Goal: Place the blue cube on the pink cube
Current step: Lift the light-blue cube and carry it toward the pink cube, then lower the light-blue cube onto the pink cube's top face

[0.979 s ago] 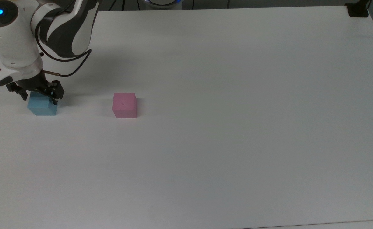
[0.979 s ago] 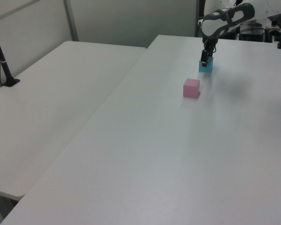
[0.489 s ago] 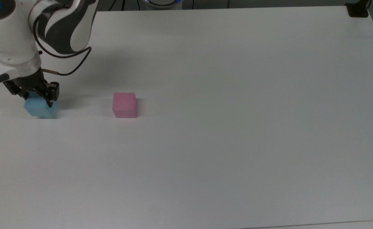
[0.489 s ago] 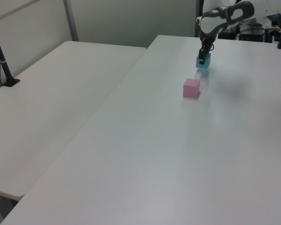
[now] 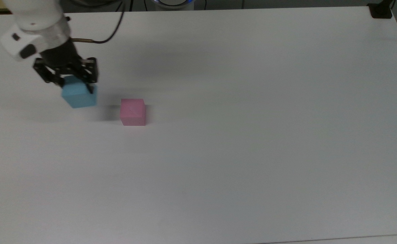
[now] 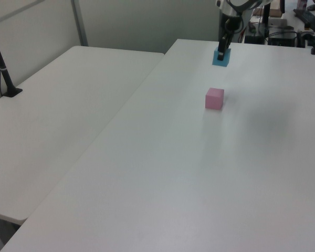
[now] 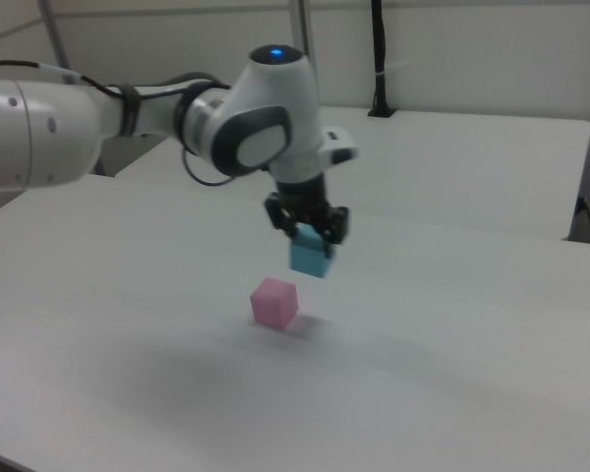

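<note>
From where I stood, the gripper had its jaws clamped on the blue cube, one black finger on each side, top of the cube tucked betw. them. Cube was up off the table; the right view made that plain, w/ the blue cube hanging in air, a bit tilted, above and just to the right view's right of the pink cube. Not touching it.

In the top view the blue cube sat to the top view's left of the pink cube and slightly further back, a small gap betw. them, soft shadow on the tabletop under and beside the pink one. Pink cube rested flat on the table, faint marks on its top face.

Left view: gripper came down from the far end of the table, blue cube beyond the pink cube, well apart in that angle. White arm stretched in from the right view's left, blue light on its top joint. A second white table stood beside, at the left view's left.
</note>
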`<move>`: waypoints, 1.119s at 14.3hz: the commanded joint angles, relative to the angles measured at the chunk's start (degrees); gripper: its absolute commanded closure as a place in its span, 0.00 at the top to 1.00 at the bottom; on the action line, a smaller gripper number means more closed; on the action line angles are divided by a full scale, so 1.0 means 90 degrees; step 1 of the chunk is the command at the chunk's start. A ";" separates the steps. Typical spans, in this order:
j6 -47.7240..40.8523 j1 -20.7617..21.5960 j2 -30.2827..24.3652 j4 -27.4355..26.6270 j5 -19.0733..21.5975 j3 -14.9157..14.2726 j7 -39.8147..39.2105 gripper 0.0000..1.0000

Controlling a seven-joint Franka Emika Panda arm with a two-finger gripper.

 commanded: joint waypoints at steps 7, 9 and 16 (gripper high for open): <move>0.0124 0.0971 0.0273 -0.0405 -0.0503 0.0180 0.0632 0.14; 0.0134 0.0932 0.0283 -0.0395 -0.0620 0.0180 0.0603 0.14; 0.0134 0.0951 0.0283 -0.0629 -0.1002 0.0180 0.0651 1.00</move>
